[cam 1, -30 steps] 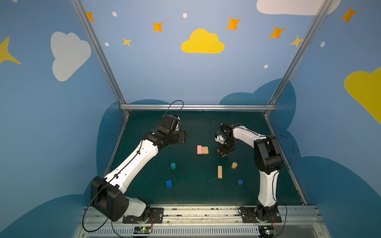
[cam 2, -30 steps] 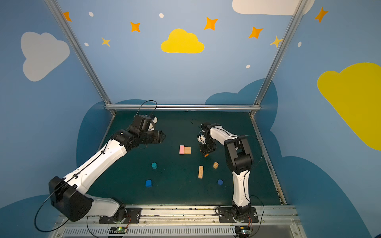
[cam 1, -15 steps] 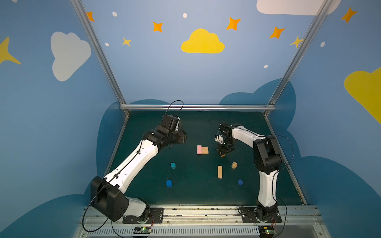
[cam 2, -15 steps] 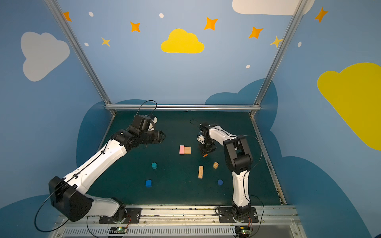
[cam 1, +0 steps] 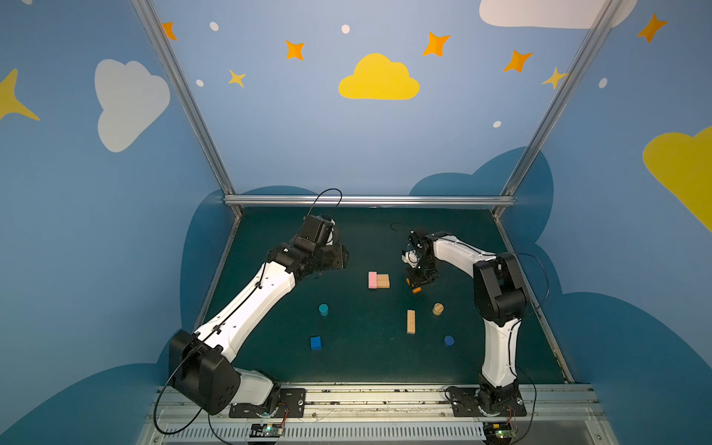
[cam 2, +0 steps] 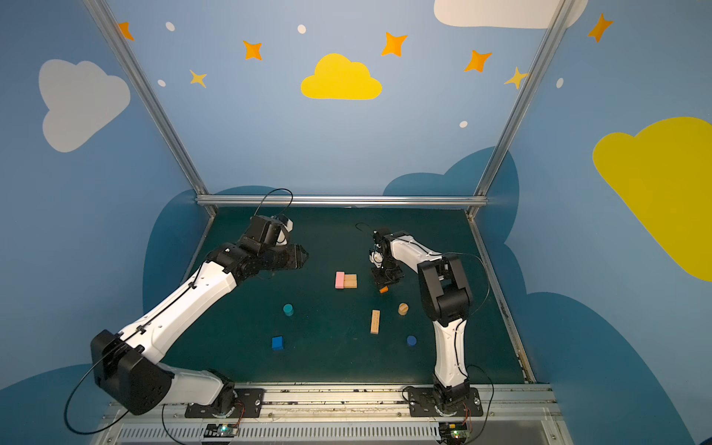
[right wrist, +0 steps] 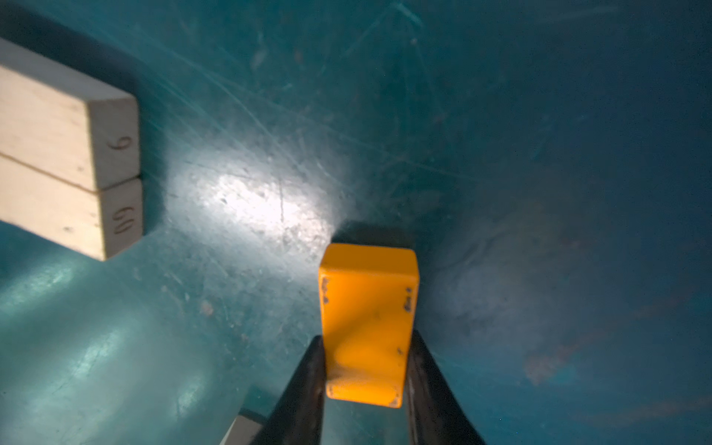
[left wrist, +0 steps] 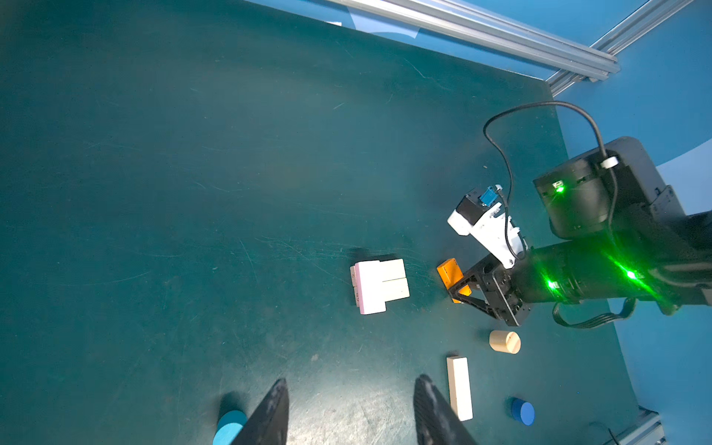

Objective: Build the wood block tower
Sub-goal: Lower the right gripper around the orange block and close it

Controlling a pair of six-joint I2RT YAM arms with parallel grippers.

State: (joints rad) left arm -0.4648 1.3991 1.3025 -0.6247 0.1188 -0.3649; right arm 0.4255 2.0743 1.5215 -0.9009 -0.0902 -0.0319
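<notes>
Blue walls on three sides, painted with a yellow cloud, white clouds, orange stars and darker blue cloud shapes low down. Aluminium extrusion posts ran up the back corners, with a crossbar between them. The dark green mat was scuffed and scratched, with a glare patch. Slotted metal rail ran along the front.

left gripper hovers raised, jaws apart; right gripper points down, jaws clamped.
</notes>
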